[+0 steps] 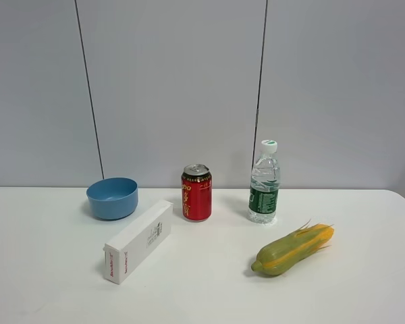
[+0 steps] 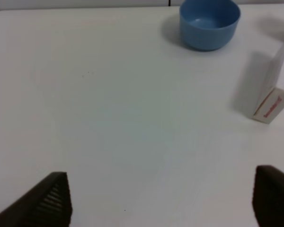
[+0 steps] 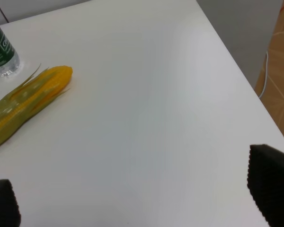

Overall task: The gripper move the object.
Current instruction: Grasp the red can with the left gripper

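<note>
The red drink can (image 1: 196,193) with yellow characters and a silver top stands upright on the white table (image 1: 202,290), mid-back, between a blue bowl and a water bottle. No arm shows in the exterior high view. My left gripper (image 2: 161,198) is open over bare table, its fingertips (image 2: 52,201) wide apart, with the bowl and box beyond it. My right gripper (image 3: 142,198) is open and empty near the table's right edge, with the corn beyond it. The can is out of both wrist views.
A blue bowl (image 1: 113,198) stands left of the can. A white box (image 1: 139,240) lies in front of it. A clear green-labelled water bottle (image 1: 264,183) stands right of the can. A corn cob (image 1: 293,249) lies front right. The table's right edge (image 3: 246,75) drops to the floor.
</note>
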### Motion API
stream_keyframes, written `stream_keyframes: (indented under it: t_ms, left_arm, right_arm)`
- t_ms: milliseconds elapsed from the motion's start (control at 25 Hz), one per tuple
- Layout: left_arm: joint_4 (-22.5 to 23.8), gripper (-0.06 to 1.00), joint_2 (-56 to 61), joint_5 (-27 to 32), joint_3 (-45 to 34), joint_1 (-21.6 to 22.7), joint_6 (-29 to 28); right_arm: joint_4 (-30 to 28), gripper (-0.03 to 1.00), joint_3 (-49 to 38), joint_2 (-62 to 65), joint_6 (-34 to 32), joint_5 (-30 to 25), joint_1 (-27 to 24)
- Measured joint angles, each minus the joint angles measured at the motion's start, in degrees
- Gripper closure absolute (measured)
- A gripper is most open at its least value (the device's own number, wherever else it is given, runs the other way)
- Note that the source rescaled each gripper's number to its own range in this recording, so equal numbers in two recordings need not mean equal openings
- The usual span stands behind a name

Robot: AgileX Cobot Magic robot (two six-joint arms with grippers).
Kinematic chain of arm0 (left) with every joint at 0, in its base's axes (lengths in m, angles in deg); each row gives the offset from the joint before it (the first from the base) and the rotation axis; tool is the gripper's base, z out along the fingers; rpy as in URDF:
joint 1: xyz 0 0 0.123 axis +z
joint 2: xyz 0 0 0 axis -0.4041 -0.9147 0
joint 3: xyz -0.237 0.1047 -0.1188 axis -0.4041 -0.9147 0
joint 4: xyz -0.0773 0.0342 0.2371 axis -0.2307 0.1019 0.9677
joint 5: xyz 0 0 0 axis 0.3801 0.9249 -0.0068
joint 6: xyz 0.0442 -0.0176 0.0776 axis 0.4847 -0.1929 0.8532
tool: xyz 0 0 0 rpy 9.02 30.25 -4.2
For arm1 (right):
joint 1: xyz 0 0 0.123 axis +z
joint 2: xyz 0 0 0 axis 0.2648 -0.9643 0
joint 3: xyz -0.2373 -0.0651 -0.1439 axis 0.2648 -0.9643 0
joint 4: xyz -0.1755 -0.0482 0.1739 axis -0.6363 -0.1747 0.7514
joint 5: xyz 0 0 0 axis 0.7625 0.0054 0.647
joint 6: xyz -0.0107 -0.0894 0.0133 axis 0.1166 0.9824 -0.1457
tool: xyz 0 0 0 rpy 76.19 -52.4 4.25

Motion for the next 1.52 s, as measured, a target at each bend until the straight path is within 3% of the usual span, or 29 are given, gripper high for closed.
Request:
stream_keyframes:
  t_ms: [40,1320,1520]
  left_arm:
    - [0.0,0.61,0.0,0.0,0.0,0.0,0.0]
    - [0.0,0.61,-0.1,0.0,0.0,0.0,0.0]
    - [-1.9,0.61,-7.1,0.4,0.2,0.0,0.0]
  right_arm:
    - [0.0,-0.03,0.0,0.0,0.0,0.0,0.0]
    - [0.0,-0.03,0.0,0.0,0.0,0.0,0.0]
    - [0.0,-0.03,0.0,0.0,0.0,0.0,0.0]
